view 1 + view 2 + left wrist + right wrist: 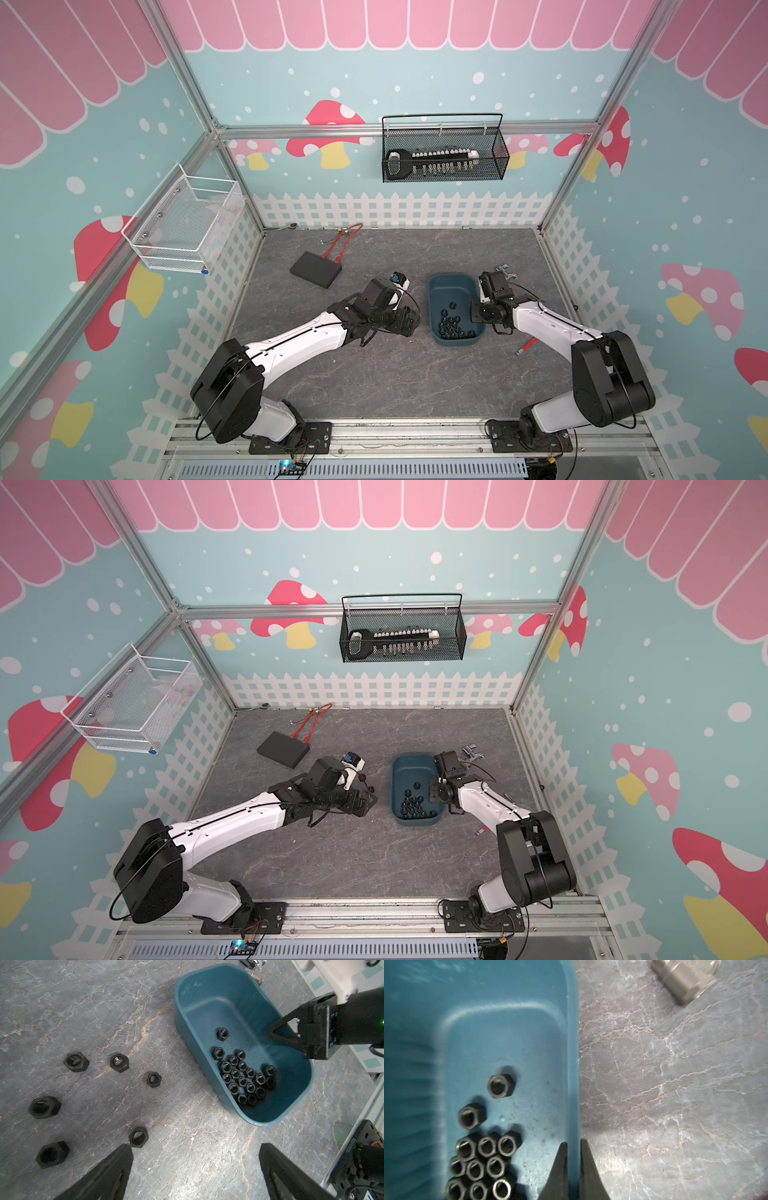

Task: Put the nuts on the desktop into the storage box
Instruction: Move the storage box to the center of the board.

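The right gripper (572, 1167) is clamping its two black, wedge-shaped jaws on the side wall of the storage box (508, 1028), one jaw inside and one outside, apparently steadying it. The left gripper (193, 1169) is standing with its jaws spread wide and holding nothing, hovering over bare desktop (187, 1157) just beside the loose nuts.

Progress, as judged: the work is well under way but unfinished. About twenty nuts (242, 1076) are lying in the box, most of them clustered at one end of its floor, with two (222, 1033) sitting slightly apart. Six nuts (138, 1137) are lying on the desktop in the left wrist view, beside the box and not touching it; the nearest is just off one left fingertip. In both top views the left arm is hiding most of them, so more cannot be ruled out.

Materials: the nuts are black, dull-finished metal hexagons with threaded bores, all lying flat. The box is dark teal moulded plastic, smooth, round-cornered, with scuffs and specks of grit on its floor. The desktop is a flat grey marble-patterned surface with pale and rust-coloured veins. A silver threaded fitting (683, 978) is lying beyond the box, outside the task.
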Robot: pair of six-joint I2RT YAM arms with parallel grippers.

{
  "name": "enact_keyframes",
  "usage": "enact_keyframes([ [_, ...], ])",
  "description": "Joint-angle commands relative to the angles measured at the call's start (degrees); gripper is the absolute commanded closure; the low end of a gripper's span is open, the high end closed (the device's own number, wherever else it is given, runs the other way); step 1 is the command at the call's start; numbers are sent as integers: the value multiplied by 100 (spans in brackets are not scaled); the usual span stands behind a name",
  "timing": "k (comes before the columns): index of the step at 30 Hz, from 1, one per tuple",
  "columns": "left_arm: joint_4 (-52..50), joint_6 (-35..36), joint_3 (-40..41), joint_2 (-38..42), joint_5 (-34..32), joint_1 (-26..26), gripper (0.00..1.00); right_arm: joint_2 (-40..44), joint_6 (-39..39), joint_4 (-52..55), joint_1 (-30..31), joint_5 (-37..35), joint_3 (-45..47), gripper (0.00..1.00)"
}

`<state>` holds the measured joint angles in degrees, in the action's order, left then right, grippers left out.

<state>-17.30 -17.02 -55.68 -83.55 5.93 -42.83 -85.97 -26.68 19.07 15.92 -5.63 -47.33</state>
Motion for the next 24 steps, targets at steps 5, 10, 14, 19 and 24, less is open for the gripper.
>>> enact_keyframes([
  [5, 61, -20, 93, 62, -122, -41, 1, -183, -68, 33, 25, -202, -83, 52],
  [10, 57, -24, 73, 109, -303, -41, 1, -26, 73, 197, 25, -239, -321, 23],
  [14, -16, -63, 0, 185, -568, -16, 1, 212, 268, 539, 25, -353, -761, 15],
  [19, -311, -83, -189, 233, -870, 187, 1, 734, 699, 741, 34, -39, -1242, 14],
  [24, -494, -247, -78, -69, -364, 527, 6, 1039, 1360, 668, 104, 995, -1501, 16],
])
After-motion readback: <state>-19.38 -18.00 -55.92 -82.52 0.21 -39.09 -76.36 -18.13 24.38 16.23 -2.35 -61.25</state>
